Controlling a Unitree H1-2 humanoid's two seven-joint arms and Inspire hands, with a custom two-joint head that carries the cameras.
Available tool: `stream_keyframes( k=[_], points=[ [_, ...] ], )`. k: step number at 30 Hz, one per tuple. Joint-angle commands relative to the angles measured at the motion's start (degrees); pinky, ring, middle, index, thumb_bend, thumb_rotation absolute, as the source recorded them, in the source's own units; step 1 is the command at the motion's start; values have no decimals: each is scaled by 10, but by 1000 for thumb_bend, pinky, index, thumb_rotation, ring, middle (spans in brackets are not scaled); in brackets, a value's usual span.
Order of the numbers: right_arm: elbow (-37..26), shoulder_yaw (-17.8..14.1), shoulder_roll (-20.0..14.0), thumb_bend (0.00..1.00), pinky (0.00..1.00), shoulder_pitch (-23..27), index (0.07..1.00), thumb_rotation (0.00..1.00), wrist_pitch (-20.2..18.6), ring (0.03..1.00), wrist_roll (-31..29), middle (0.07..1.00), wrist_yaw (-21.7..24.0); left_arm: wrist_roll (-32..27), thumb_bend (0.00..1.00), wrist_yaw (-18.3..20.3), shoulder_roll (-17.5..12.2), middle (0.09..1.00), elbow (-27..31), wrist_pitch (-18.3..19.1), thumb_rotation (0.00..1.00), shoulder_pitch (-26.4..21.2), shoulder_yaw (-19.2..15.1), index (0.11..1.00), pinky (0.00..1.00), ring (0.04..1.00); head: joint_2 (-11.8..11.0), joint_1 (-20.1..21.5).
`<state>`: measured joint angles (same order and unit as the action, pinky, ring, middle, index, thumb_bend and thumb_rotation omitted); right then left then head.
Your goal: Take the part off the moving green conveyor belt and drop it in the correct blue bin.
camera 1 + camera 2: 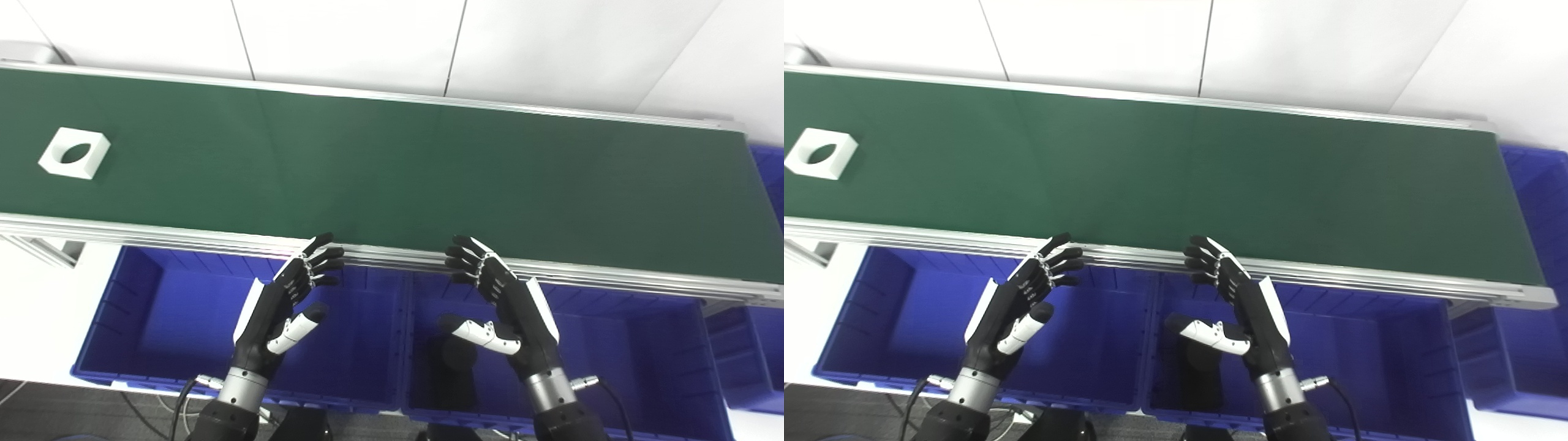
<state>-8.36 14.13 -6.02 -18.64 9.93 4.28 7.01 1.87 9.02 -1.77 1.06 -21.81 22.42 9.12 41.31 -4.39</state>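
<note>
This looks like a robotics lab or test cell set up as a small sorting line. A long green conveyor belt (392, 177) runs across the scene in a bare aluminium frame (184, 236), its surface clean and unmarked. Along its near side stand blue plastic bins (184, 324) side by side, with another blue bin (1534, 184) at the belt's right end. Behind the belt is a plain white panelled wall (343, 37) with thin seams. Loose cables (184, 398) hang near the bottom edge.
</note>
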Motion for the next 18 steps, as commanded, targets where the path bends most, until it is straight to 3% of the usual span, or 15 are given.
stream_keyframes(
  k=[1,7,18],
  points=[
    [-11,-2,2,744,726,4,861,416,47,797,-2,822,2,4,834,-6,4,815,4,-28,765,-2,4,882,706,778,-7,-16],
    [2,-5,-3,714,738,6,871,388,59,809,-13,830,7,12,834,-11,9,812,-13,-40,749,-4,8,877,699,775,-36,-68],
    [24,-11,-2,679,757,9,888,364,76,820,-30,835,15,25,819,-27,9,794,-41,-50,712,-17,18,859,678,754,-74,-119]
  ],
)
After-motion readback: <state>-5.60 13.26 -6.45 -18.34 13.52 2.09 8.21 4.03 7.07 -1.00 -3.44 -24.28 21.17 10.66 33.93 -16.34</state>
